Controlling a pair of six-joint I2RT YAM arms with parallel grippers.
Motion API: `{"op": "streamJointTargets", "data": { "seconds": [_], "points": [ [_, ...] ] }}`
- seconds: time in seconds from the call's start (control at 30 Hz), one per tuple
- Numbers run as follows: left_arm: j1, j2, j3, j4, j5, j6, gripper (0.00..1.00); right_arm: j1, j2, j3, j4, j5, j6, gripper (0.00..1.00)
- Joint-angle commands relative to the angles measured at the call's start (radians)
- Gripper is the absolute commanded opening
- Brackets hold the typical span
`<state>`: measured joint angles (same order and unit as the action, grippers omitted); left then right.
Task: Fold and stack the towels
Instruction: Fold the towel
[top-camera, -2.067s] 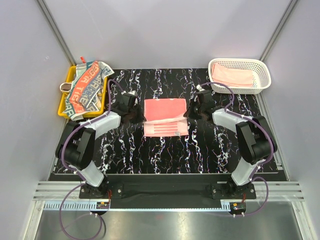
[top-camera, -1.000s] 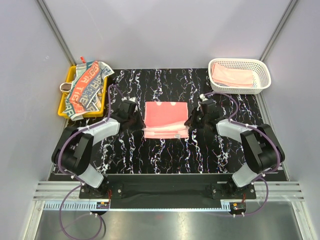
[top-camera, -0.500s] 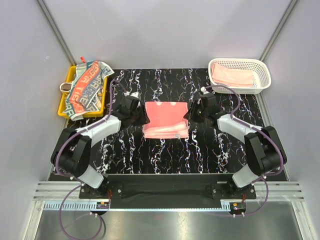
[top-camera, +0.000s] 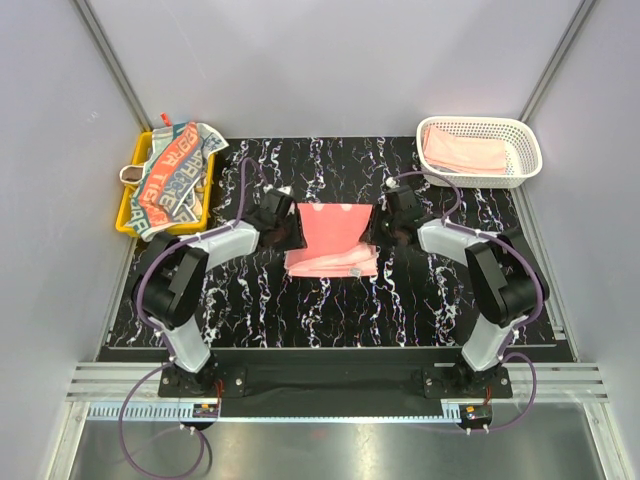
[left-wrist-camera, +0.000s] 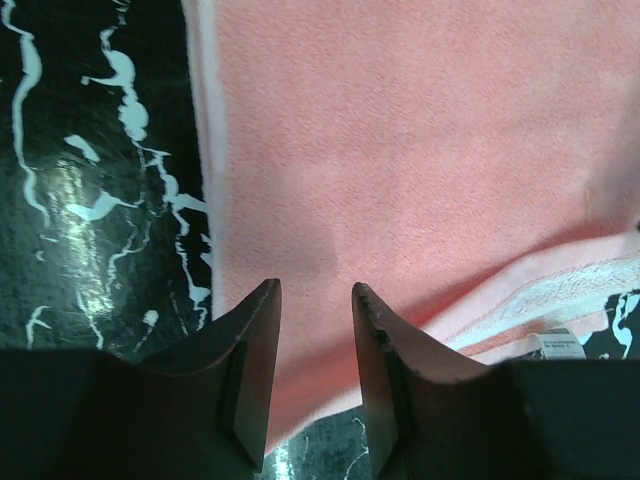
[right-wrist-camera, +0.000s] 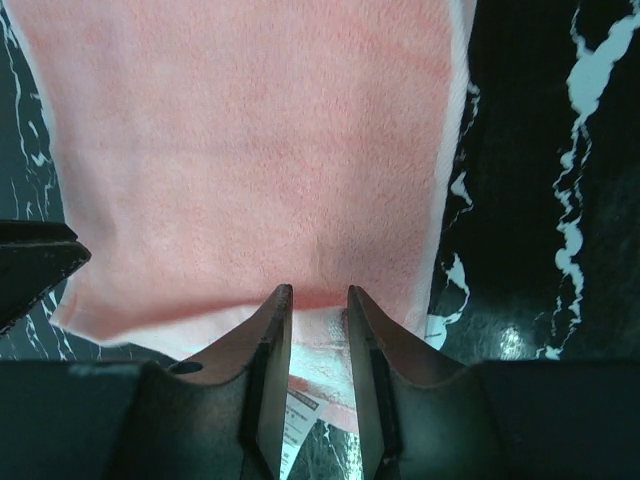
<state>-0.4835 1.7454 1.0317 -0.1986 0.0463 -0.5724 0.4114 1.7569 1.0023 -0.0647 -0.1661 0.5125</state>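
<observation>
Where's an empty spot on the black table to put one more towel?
The front strip of the table, between the pink towel and the arm bases, is bare. So is the back strip between the yellow tray and the white basket. The middle is crowded: the left gripper and right gripper flank the towel.

Your worktop (top-camera: 330, 310) is black with white marbling — glossy under the light. Plain pale grey walls (top-camera: 330, 70) box it in.

Top cam — high, near side, looks down on whole table (top-camera: 330, 300). Wrist cams v. close, from opp. sides — all three share pink towel (top-camera: 335, 228).
</observation>
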Motion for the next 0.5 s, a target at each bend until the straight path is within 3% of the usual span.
{"op": "streamJointTargets", "data": {
  "seconds": [0.0, 0.47],
  "points": [
    [-0.021, -0.058, -0.016, 0.039, 0.004, 0.014, 0.39, 0.023, -0.051, -0.027, 0.008, 0.027, -0.003, 0.35],
    [-0.041, -0.152, -0.128, 0.064, 0.041, 0.005, 0.38, 0.046, -0.247, -0.179, -0.014, 0.031, 0.023, 0.34]
  ]
}}
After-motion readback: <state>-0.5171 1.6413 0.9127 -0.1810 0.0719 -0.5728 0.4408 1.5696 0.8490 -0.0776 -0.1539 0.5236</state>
